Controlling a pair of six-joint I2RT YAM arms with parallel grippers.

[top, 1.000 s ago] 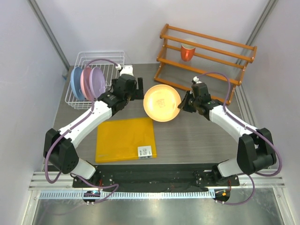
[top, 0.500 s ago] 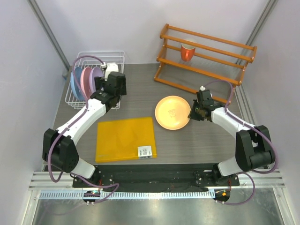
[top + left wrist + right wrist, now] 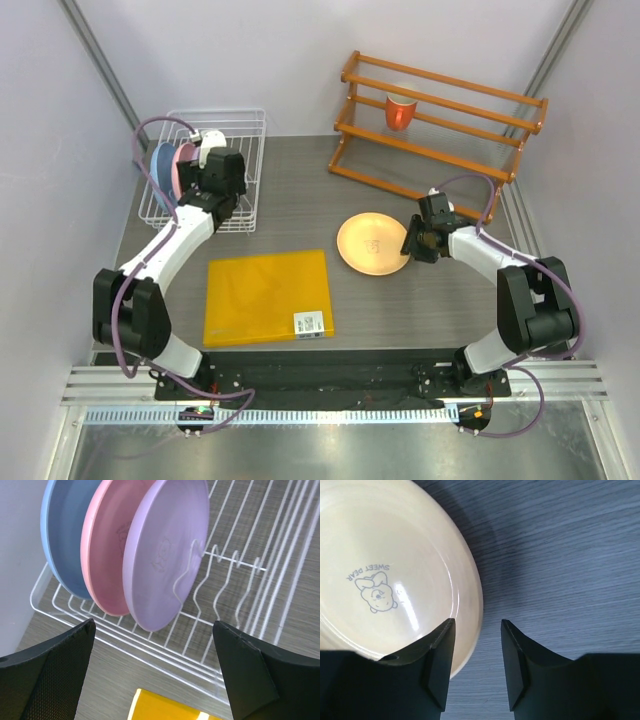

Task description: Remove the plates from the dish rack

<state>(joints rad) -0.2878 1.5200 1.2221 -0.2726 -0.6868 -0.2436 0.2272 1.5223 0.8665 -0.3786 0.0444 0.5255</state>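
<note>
- Progress: one of four plates is out. The orange-yellow plate [image 3: 372, 243] lies flat, face up, on the grey table [image 3: 300, 190], to the right of the yellow-orange mat [image 3: 265, 295] and apart from it.
- Left to do: three plates stand on edge in the white wire dish rack [image 3: 240, 120] at the table's far left corner. They are the lilac plate [image 3: 165, 550] nearest the free slots, the pink plate [image 3: 107, 550] behind it, and the light blue plate [image 3: 62, 540] at the rack's end.
- Right gripper [image 3: 476, 630]: its jaws stand apart at the orange-yellow plate's right rim, with a visible gap on either side of the edge. By appearance the plate is released rather than pinched.
- Left gripper [image 3: 152, 625]: it is spread wide and holds nothing. It is aimed at the racked plates, and the lilac plate is judged the likely next pick.
- Appearance: the plates are round, shallow, glossy plastic and of one size. The orange-yellow one carries a small printed cartoon figure captioned "SWEET DEAR".
</note>
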